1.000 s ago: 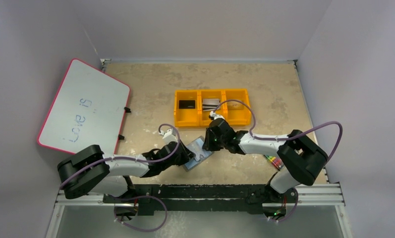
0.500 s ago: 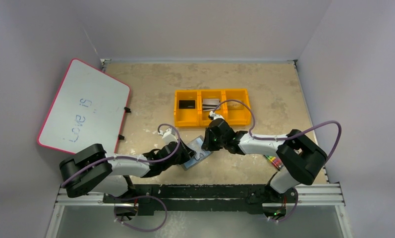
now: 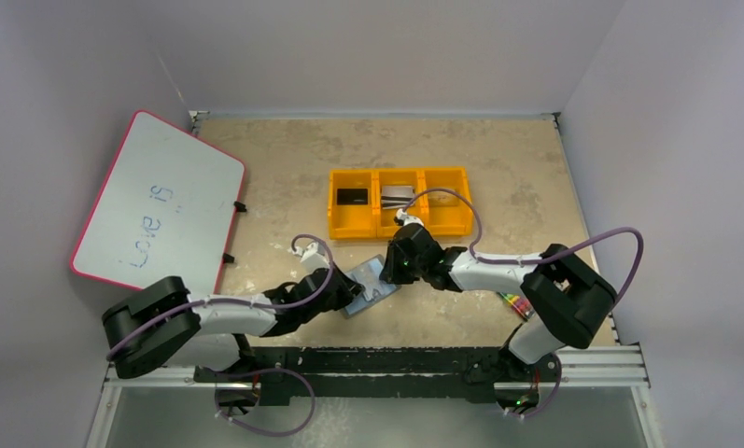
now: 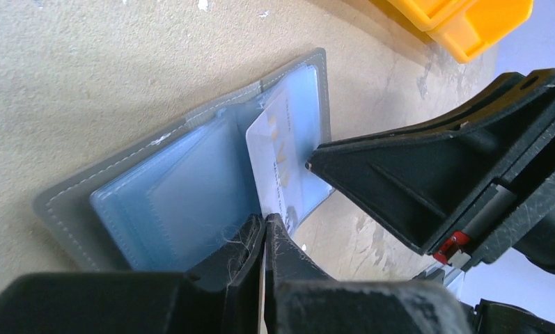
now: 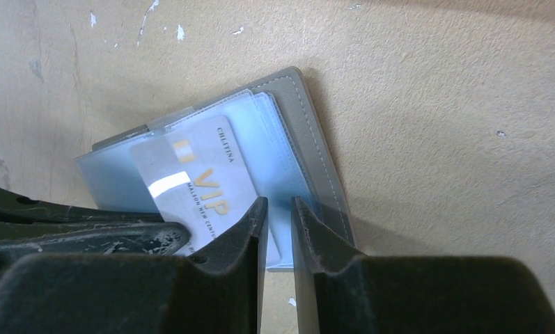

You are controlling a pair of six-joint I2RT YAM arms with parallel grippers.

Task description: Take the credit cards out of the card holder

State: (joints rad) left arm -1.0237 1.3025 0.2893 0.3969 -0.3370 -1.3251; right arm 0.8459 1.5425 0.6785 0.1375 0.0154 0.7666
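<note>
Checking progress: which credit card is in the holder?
The pale VIP card in the card holder; the black card and striped card lie in the yellow tray.

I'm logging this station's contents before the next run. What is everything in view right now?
table: one, beige, under everything.
whiteboard: one, white with a pink rim, far left.
bin tray: one, yellow, three compartments, centre back.
black card: one, left compartment.
striped card: one, silver-white, middle compartment.
pale thing: one, right compartment, likely a card.
card holder: one, grey outside, pale blue inside, open between the grippers.
VIP card: one, pale, sticking out of the holder's pocket.
crayon pack: one, multicoloured, beside the right arm.
left gripper: black, shut at the VIP card's edge.
right gripper: black, part open at the card holder's edge.
</note>
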